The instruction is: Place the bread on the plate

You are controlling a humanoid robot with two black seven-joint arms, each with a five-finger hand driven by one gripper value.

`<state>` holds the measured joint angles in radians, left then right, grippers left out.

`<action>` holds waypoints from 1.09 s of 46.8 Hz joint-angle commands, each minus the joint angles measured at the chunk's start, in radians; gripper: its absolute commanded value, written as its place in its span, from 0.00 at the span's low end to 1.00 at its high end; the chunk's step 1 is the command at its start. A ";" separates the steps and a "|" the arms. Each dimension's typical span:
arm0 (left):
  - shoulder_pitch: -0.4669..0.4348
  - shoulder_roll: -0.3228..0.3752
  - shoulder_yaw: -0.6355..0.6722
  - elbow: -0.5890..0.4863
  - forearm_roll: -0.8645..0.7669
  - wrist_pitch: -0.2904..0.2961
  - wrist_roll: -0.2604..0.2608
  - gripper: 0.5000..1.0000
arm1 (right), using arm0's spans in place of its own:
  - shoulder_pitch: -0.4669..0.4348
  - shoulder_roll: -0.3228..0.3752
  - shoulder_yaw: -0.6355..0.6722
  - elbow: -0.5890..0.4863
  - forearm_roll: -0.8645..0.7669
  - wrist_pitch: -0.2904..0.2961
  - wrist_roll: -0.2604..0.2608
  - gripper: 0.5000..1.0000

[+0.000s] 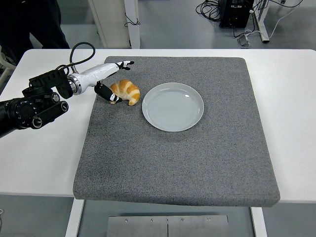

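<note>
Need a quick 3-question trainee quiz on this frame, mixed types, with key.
1. True or false: the croissant already lies on the plate.
2. Which hand is at the croissant?
A. left hand
B. right hand
C. both hands
3. Fill in: the plate and the croissant both rest on the grey ____.

Key:
1. False. The croissant lies on the mat, just left of the empty plate.
2. A. The left hand reaches in from the left, fingers spread, one fingertip low at the croissant's left end, the others above it. No right hand shows.
3. mat
</note>
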<state>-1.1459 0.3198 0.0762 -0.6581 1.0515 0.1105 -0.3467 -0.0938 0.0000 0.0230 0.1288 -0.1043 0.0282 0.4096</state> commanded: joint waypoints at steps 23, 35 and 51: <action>0.000 -0.019 0.062 0.020 0.002 0.023 -0.001 0.51 | 0.000 0.000 0.000 0.000 0.000 -0.001 0.000 1.00; 0.008 -0.019 0.065 0.020 0.002 0.026 -0.008 0.27 | 0.000 0.000 0.000 0.000 0.000 0.001 0.000 1.00; -0.046 -0.001 0.053 0.022 -0.019 0.026 -0.005 0.16 | 0.000 0.000 0.000 0.000 0.000 0.001 0.000 1.00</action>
<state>-1.1687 0.3164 0.1298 -0.6364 1.0338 0.1364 -0.3484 -0.0942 0.0000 0.0230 0.1289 -0.1043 0.0283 0.4095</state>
